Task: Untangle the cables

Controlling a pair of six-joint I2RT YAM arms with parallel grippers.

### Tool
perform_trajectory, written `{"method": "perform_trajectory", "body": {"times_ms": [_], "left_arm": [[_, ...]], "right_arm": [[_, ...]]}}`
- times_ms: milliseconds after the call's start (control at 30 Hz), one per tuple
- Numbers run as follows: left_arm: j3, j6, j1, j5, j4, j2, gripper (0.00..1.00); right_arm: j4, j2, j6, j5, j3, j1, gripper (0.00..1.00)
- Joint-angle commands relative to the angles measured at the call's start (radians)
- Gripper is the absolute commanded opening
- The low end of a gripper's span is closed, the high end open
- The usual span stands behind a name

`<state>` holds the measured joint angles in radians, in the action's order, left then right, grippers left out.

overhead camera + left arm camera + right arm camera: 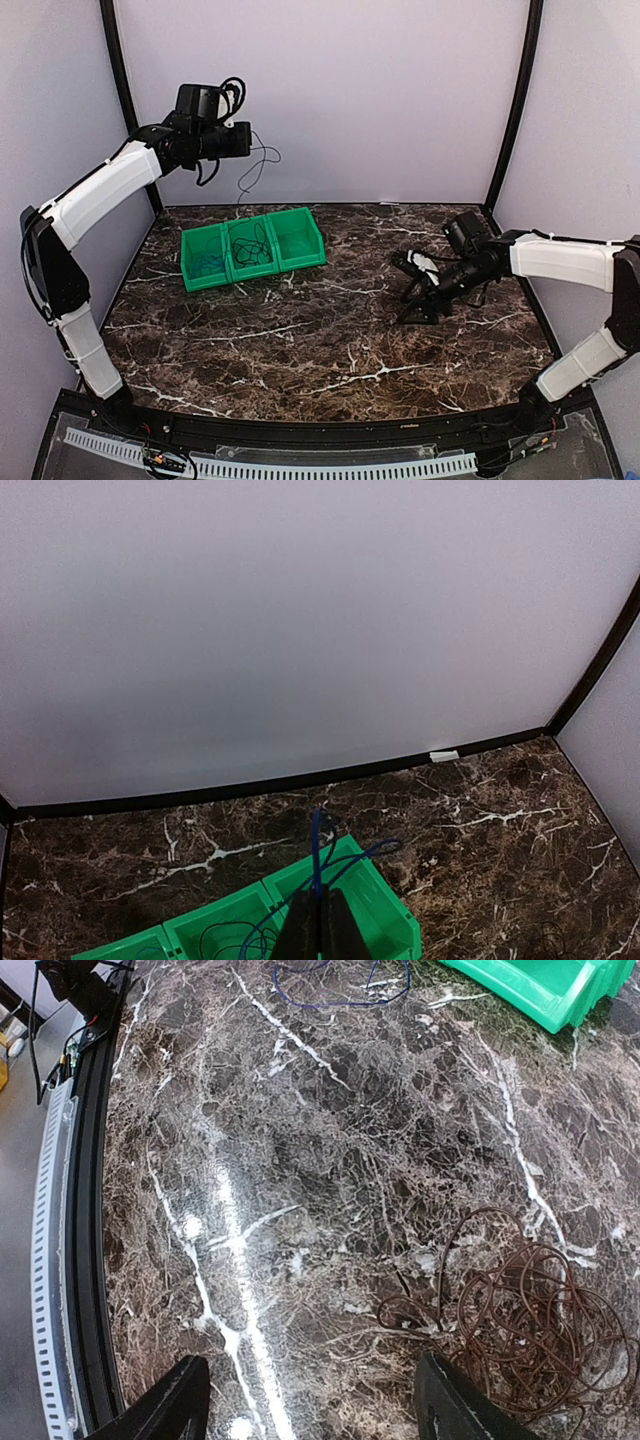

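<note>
My left gripper [246,140] is raised high at the back left, shut on a thin blue cable [320,832]. The strand [262,160] hangs from the fingers [300,930] down into the green three-compartment bin [300,262], where more loops [250,942] lie. A dark cable bunch [250,245] fills the bin's middle compartment. My right gripper [320,1410] hovers low over the marble at the right, open with nothing between its fingers. A brownish-dark bunch of small loops [530,1320] lies on the table just right of its right finger [455,1410].
A loose blue loop [340,1000] lies on the marble in front of the bin [545,990]. The table's black front rail [85,1210] runs along the left of the right wrist view. Pale walls with black corner posts [515,100] enclose the table.
</note>
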<state>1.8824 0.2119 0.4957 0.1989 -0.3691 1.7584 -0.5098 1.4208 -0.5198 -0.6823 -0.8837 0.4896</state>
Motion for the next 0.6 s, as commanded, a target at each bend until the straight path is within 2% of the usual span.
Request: {"method": "perform_trajectory", "body": {"times_ms": [0,167,333,567], "left_arm": [[0.023,0.037,0.001,-0.065,0.075,-0.035,0.00],[0.017,0.055,0.001,-0.104,0.142,-0.084,0.00],[0.002,0.030,0.001,-0.070,0.150,-0.087,0.00],[-0.181,0.018,0.001,-0.038,0.234,-0.078,0.00]], "right_arm": [[0.016,0.025,-0.013,0.002,0.005,-0.004,0.72],[0.015,0.037,-0.014,0.008,0.005,-0.003,0.72],[0.008,0.047,-0.016,0.002,0.000,-0.004,0.72],[0.006,0.043,-0.017,0.003,0.002,-0.004,0.72]]}}
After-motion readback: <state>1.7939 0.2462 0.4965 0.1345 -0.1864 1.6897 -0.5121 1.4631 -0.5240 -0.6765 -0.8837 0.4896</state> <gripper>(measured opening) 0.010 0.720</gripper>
